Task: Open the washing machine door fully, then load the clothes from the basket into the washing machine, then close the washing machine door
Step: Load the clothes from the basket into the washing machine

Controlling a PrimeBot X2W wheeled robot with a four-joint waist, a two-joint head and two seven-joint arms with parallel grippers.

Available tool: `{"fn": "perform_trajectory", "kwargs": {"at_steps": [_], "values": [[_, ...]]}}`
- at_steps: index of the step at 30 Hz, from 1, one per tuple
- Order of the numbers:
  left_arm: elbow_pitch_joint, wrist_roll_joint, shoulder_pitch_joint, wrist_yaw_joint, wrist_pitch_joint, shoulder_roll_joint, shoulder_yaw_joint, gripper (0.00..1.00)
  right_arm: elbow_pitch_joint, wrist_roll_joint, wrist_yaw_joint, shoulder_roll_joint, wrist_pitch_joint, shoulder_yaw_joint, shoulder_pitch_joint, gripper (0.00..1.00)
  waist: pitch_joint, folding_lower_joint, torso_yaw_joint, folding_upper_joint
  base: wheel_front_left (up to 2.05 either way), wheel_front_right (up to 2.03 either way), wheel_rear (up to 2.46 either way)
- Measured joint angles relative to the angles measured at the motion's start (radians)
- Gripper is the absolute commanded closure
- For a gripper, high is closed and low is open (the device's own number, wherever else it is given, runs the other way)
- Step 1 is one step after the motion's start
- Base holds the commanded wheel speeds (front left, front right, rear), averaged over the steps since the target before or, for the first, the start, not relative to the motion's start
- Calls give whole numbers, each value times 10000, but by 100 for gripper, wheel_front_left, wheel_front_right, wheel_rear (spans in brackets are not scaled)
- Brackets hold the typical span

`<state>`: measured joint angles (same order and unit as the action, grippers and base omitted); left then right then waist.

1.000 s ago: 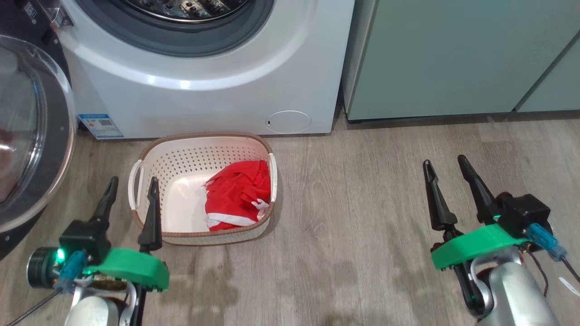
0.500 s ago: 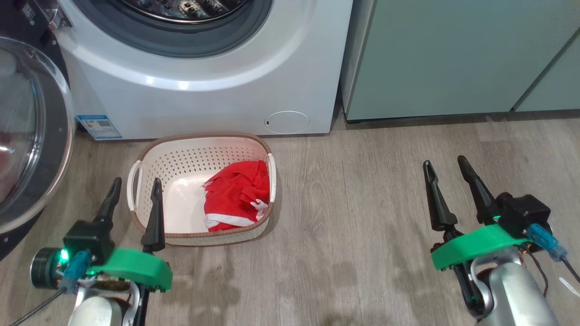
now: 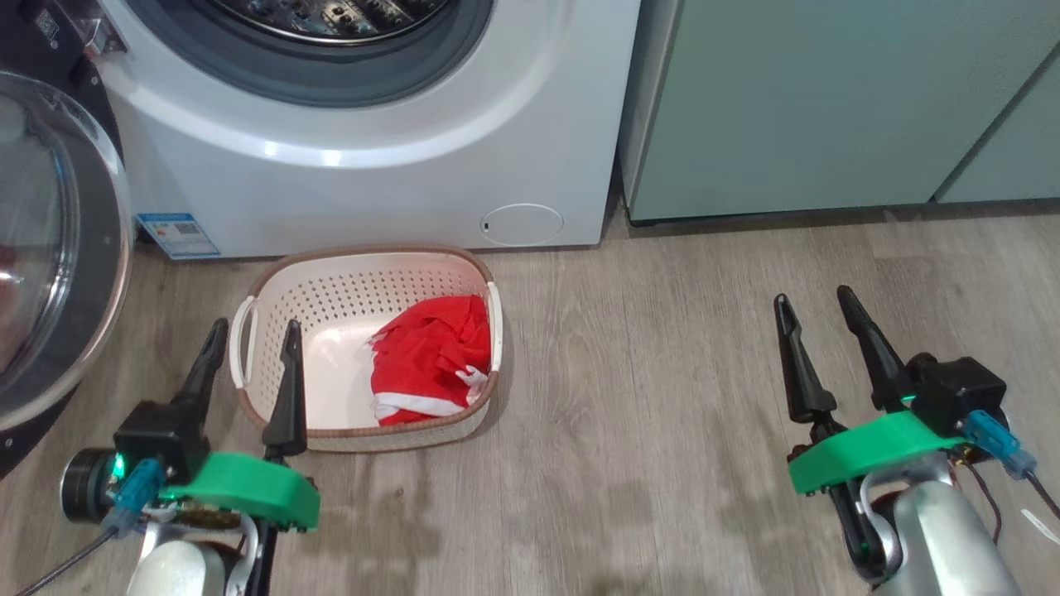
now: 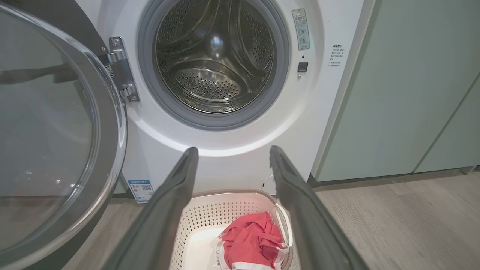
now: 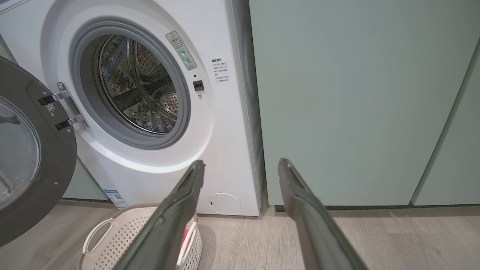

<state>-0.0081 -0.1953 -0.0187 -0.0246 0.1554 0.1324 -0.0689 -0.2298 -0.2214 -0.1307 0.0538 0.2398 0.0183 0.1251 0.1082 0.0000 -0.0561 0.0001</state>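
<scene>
Left gripper hangs wide, empty; door to its left stands open, so loading seems next: dip forward-right onto clothes.

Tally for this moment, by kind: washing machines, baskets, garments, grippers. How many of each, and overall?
Washing machine: 1
Basket: 1
Red garment: 1
Grippers: 2 (left gripper, right gripper)
Total: 5

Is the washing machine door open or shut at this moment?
Open. The washing machine door stands swung aside on its hinge, leaving the steel drum exposed.
</scene>
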Motion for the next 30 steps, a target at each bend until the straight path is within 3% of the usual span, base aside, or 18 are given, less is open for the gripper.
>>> {"fn": "perform_trajectory", "kwargs": {"at_steps": [17, 30], "values": [[-94, 0, 89, -54, -40, 115, -192, 0, -58, -73, 0, -8, 71, 0, -8, 0, 50, 1, -20, 0, 169, -169, 0], [-98, 0, 69, -169, -31, 151, -282, 0, -77, -71, 0, -13, 71, -2, 24, 0, -106, 0, 48, 0, 23, -23, 0]]}}
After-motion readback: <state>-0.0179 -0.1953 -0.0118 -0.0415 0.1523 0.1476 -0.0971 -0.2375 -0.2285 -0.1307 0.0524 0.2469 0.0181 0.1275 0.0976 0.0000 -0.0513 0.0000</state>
